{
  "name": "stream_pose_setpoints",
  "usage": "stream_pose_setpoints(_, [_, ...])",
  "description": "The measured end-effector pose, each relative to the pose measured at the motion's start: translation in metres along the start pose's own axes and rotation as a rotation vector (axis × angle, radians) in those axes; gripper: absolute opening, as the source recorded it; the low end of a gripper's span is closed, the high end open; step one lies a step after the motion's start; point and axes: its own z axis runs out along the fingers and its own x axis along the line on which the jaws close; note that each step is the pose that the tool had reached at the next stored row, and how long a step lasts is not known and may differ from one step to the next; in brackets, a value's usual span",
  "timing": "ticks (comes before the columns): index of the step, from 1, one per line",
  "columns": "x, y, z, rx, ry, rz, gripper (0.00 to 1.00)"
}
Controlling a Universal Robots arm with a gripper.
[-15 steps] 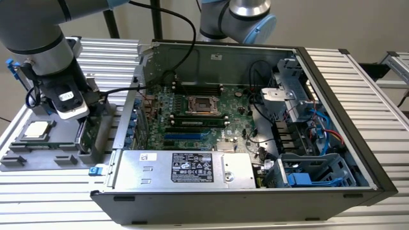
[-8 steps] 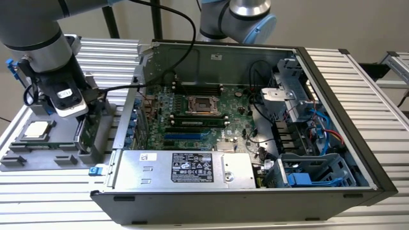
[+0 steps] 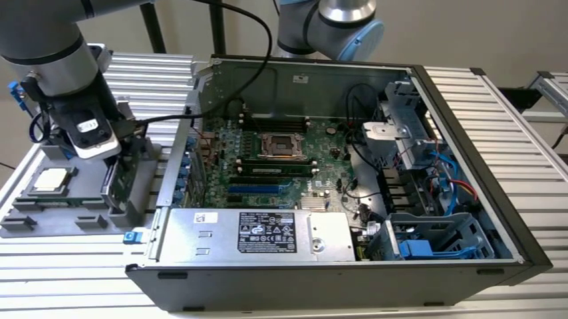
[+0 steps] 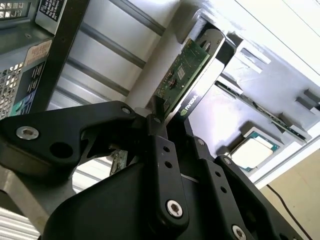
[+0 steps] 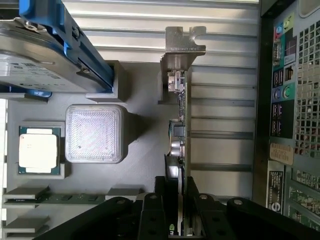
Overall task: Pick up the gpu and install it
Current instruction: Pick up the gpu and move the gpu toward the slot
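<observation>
black pincer (image 5: 176, 198) sits nearly closed, clamping the upright gpu (image 5: 180, 127)

Silver-grey arm (image 3: 49, 40) with blue joint caps (image 3: 366, 34); black cables (image 3: 260, 40) alongside; black fingers (image 5: 151, 215) studded with silver screws.

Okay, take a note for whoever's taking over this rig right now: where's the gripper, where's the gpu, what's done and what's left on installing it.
Gripper: down on the gpu, with its fingers against both faces of the card. No gap shows in the first wrist view.
Gpu: stands on edge in the grey holder, with its silver bracket at the end away from the gripper. The holder sits at the exterior view's left of the open computer case.
Done: the gripper has reached the card and appears to have grasped it.
Left: the gpu is not yet lifted out of the holder and not yet seated on the motherboard.
</observation>
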Motion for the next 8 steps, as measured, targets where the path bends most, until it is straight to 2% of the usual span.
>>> stream_pose_setpoints(8, [-0.0001,0.0005,-0.0074,0.0,0.0,0.0,0.0])
